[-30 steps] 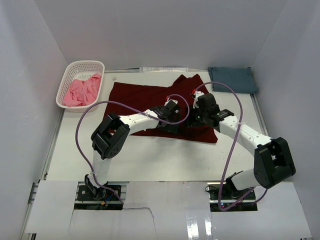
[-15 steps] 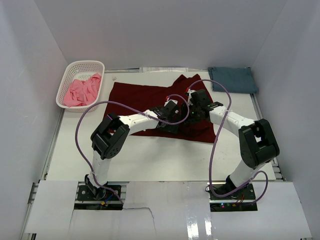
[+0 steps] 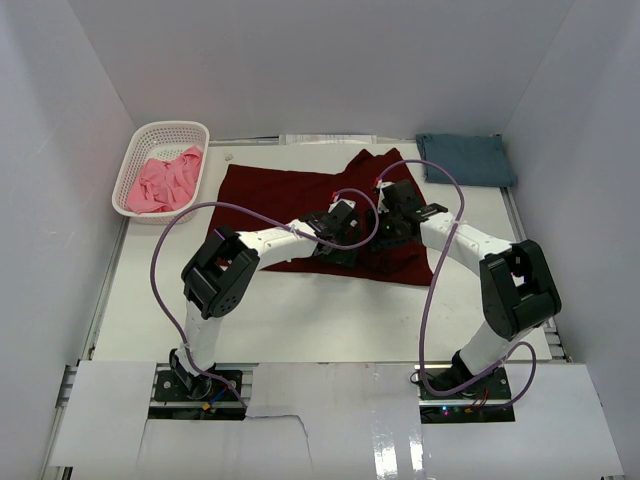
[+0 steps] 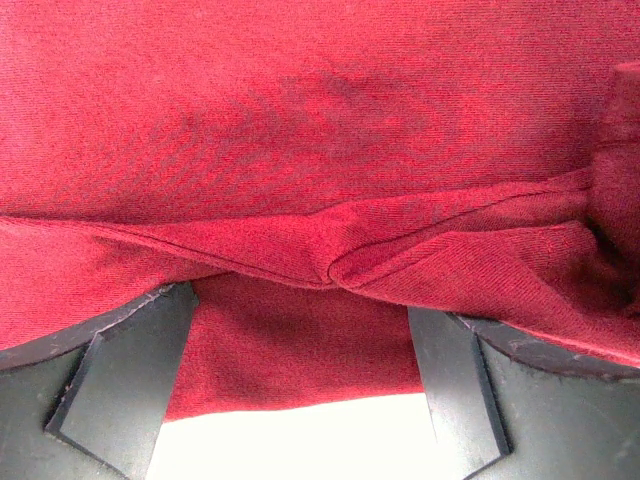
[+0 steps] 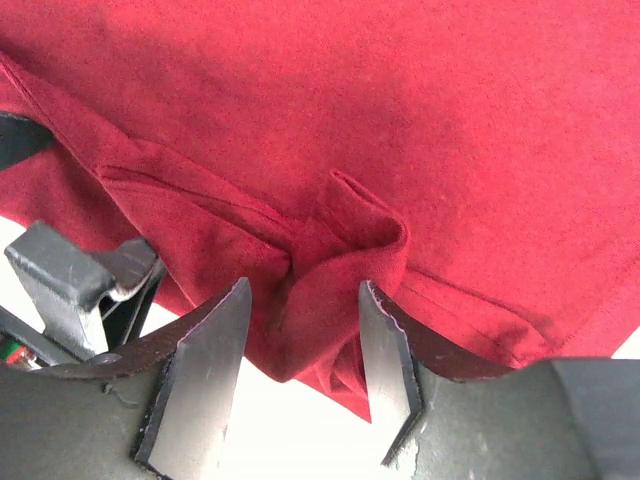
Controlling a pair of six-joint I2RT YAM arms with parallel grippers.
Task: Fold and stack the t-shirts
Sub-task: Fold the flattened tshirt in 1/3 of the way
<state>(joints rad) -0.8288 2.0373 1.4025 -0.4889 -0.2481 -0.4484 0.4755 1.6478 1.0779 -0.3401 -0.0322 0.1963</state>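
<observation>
Low in the frame, a bump of the maroon shirt sits between the fingers of the right gripper. I cannot tell if it pinches. The left gripper is wide open.

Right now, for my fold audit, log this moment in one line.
maroon t-shirt: spread; left gripper: open over fold; right gripper: astride pinched fold, grip unclear; blue t-shirt: folded; pink t-shirt: in basket

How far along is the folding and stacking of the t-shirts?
Done: the slate-blue cloth shirt lies folded at the table's far right corner. In hand: the large dark maroon shirt is spread out, unfolded; the open left gripper and the right gripper both straddle bunched cloth at its near edge. Remaining: the pink shirt, crumpled in the white lattice basket, and stacking.
</observation>
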